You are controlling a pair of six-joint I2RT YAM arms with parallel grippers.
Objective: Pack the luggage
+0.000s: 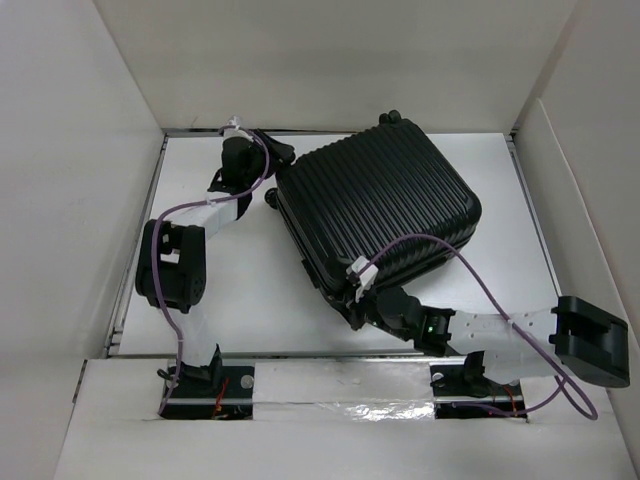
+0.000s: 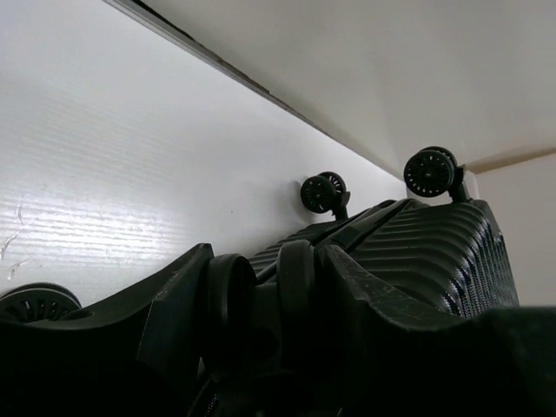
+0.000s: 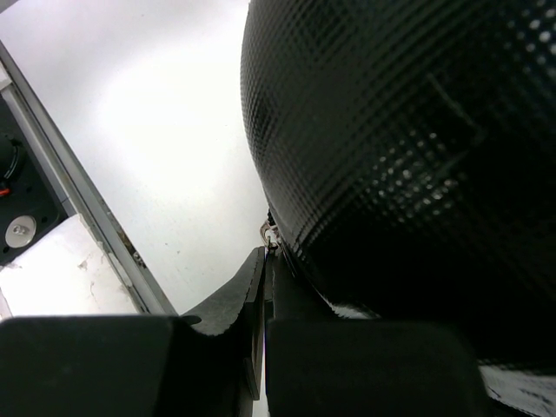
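The luggage (image 1: 390, 200) is a black ribbed suitcase lying closed on the white table, turned at an angle. My left gripper (image 1: 262, 172) is at its far-left corner. In the left wrist view the left gripper (image 2: 265, 269) is shut on a double caster wheel (image 2: 230, 295) of the luggage (image 2: 434, 252). My right gripper (image 1: 362, 305) is at the near-left corner. In the right wrist view the right gripper (image 3: 266, 261) is shut on a thin zipper pull with a metal ring (image 3: 271, 233) at the luggage's (image 3: 400, 130) edge.
Other caster wheels (image 2: 323, 192) (image 2: 430, 171) stick out towards the back wall. White walls enclose the table on three sides. A metal rail (image 3: 78, 182) runs along the near edge. Purple cables (image 1: 480, 280) loop over the arms.
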